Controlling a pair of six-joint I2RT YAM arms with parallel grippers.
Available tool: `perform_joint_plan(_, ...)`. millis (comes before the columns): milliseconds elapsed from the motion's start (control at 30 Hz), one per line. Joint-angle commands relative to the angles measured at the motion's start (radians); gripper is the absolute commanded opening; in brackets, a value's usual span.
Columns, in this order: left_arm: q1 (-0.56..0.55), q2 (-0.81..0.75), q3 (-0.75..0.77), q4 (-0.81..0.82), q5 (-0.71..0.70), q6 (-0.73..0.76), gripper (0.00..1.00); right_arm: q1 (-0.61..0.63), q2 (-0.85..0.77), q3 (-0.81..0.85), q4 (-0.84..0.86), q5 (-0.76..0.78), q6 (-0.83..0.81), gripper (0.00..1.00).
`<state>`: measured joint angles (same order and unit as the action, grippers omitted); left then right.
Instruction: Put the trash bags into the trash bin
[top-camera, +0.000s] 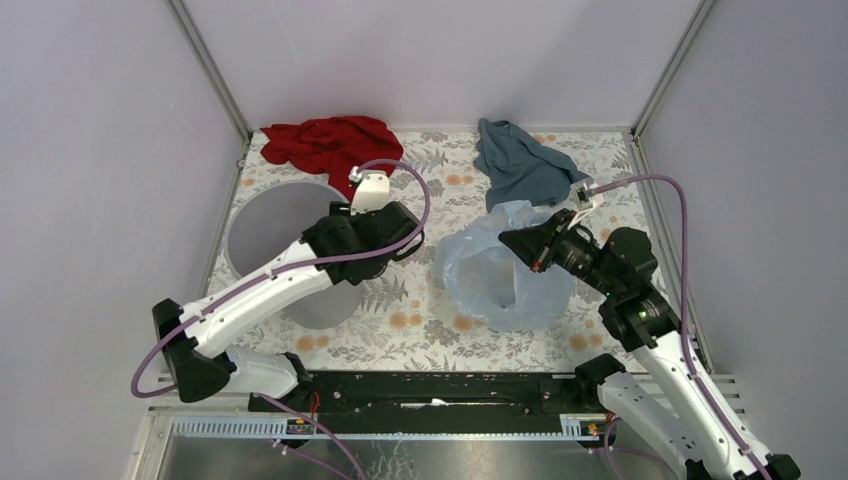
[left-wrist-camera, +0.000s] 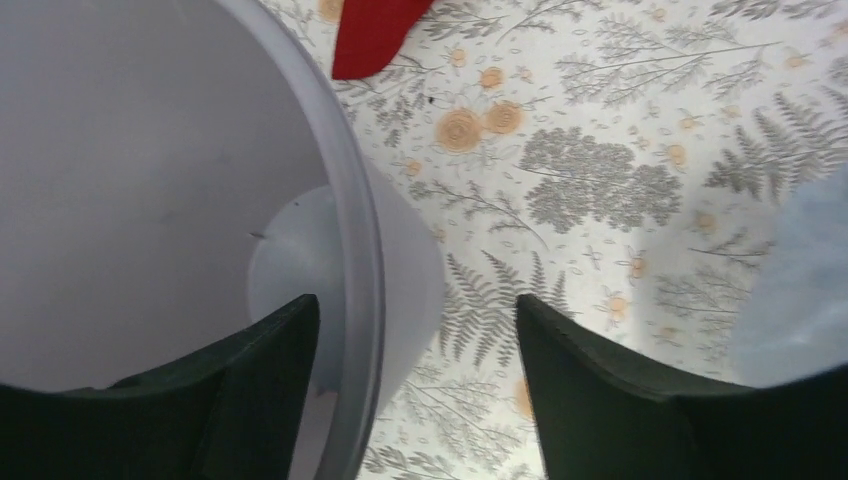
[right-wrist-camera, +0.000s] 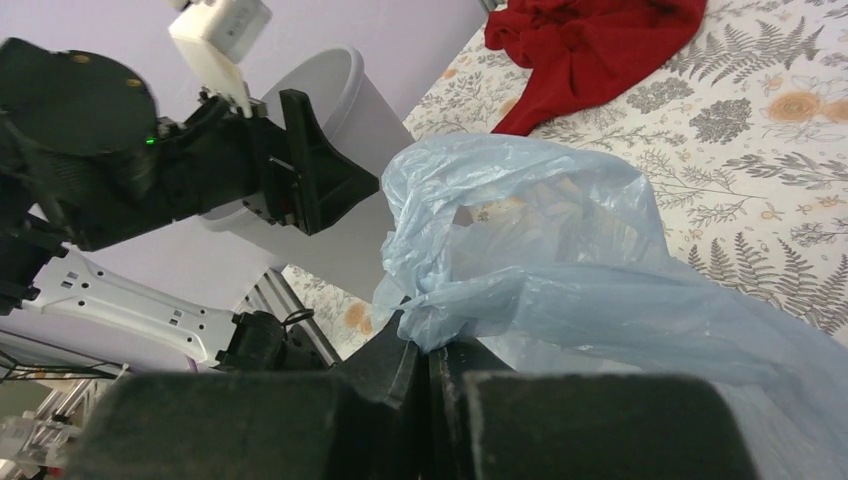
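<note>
- Nearest the camera, the two arms rise from a black rail at the near edge of the table (top-camera: 440, 330), which is covered in a floral print.
- The right gripper (right-wrist-camera: 425, 345) is clamped tight on a pinched fold of the trash bag (right-wrist-camera: 540, 260). The pale blue film bunches up above its fingers and hides part of the table behind.
- The bag hangs from the right gripper over the table right of centre, outside the trash bin (top-camera: 265, 215) and apart from it.
- The left gripper (left-wrist-camera: 415, 310) has its jaws spread wide and holds nothing. One finger is over the bin's inside and the other over the table outside, with the grey rim between them.
- The left arm's black wrist lies across the bin's right side in the overhead view, between bin and bag.
- The bin stands upright at the table's left.
- Farthest back lie a crumpled red cloth (top-camera: 330, 140) just behind the bin and a teal cloth (top-camera: 515, 165) just behind the bag.
</note>
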<state>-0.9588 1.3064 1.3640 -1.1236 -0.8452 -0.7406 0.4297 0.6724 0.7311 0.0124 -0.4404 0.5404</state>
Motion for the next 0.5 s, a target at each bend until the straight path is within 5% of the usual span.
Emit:
perform_joint_plan(0,0.012,0.009,0.028,-0.007,-0.075,0.007,0.64,0.006,-0.035,0.052,-0.078,0.038,-0.044,0.06)
perform_joint_plan(267,0.014,-0.008,0.048,0.087,0.041,0.081,0.17,0.006,-0.070,0.042,-0.092,0.028,-0.048,0.07)
perform_joint_plan(467,0.010,0.047,0.143,0.101,0.179,0.106,0.00,0.006,-0.092,0.049,-0.124,0.056,-0.082,0.09)
